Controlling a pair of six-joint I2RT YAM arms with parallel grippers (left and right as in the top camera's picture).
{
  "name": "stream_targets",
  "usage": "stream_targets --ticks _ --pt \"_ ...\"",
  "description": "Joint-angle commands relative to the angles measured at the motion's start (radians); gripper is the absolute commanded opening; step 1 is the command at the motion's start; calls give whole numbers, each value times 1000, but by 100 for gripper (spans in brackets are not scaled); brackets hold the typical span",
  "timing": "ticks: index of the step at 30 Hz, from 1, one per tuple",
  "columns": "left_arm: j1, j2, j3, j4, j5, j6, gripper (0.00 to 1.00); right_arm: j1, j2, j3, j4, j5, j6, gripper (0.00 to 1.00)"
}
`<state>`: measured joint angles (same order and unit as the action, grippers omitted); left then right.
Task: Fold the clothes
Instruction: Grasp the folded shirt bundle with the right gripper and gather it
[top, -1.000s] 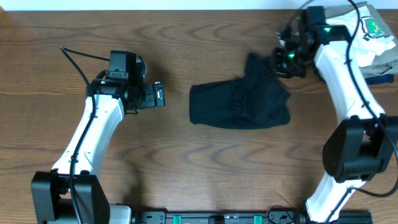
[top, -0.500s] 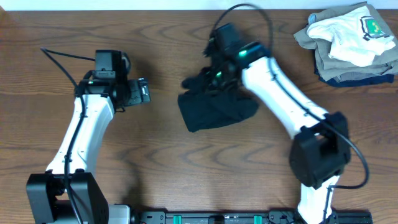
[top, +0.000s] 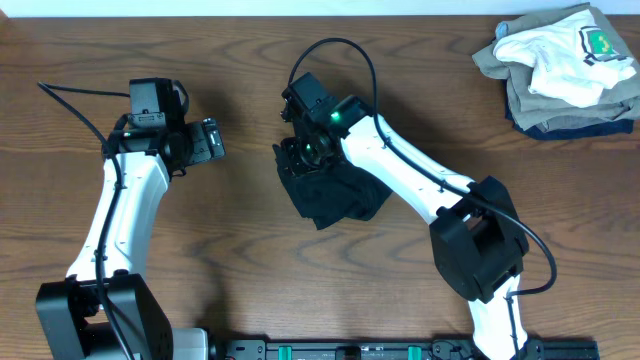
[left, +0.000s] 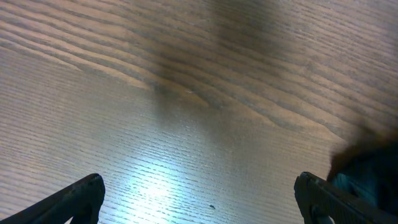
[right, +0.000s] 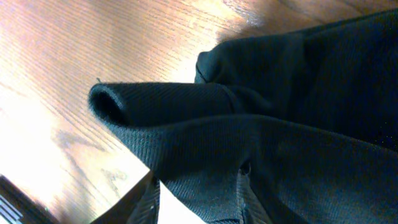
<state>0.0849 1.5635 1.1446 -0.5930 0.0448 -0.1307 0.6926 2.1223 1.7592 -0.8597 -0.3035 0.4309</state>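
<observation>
Shirt: black polo shirt (top: 335, 195) bunched on the bench (top: 300, 290), centre, toward far edge.
Right gripper (right: 199, 202): cloth between its jaws; you cannot tell whether it grips.
Left gripper (top: 215, 138): wide open, empty.
Your move: smooth layers flat before creasing.

Colours: polo shirt (top: 328, 197) plain black, ribbed knit — table (top: 250, 290) brown wood grain — white garment (top: 555, 60) with green crest, khaki garment (top: 487, 62), navy garment (top: 570, 126).

I've swung the right gripper (top: 300, 158) from the far right to left of centre, dragging the black polo shirt (top: 338, 200) along into a tighter bunch. My left gripper (top: 212, 140) has drifted leftward, and the garment pile (top: 560, 60) is now uncovered.
</observation>
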Motion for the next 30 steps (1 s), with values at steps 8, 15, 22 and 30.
stream_targets --ticks 8,15,22,30 --pt "51 -1 17 11 -12 4 98 -140 -119 8 -123 14 -204 52" --pt "84 -1 17 11 -11 1 98 -222 -95 -4 -189 97 -268 75" --pt "85 -1 17 5 -11 -2 98 -272 -60 -75 -152 40 -298 73" --pt "85 -1 17 3 -11 -2 98 -274 -60 -158 -67 15 -298 63"
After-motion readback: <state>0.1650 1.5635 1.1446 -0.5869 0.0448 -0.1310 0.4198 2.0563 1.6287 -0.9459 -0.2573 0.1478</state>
